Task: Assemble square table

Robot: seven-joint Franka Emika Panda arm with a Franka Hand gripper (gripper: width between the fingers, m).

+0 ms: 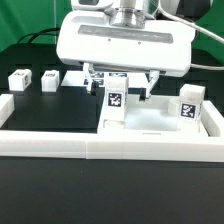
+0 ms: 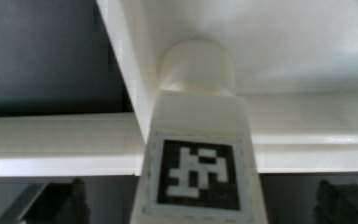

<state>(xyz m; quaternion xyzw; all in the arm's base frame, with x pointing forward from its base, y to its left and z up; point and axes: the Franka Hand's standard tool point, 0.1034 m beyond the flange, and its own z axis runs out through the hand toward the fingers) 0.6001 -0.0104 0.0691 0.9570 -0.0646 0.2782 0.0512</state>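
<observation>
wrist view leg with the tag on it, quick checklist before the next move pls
1. Claw open: ok, neither finger touches the leg.
2. Leg roughly centred in the claw: ok, there is a gap on each side.
3. Leg upright on the square slab: ok in the exterior view.
4. Leg fully seated in its corner hole: cannot tell, the joint does not show.
5. Second leg apart from the claw: ok, it stands toward the exterior view's right.
6. Loose legs out of the way: ok, both lie at the exterior view's left.
</observation>
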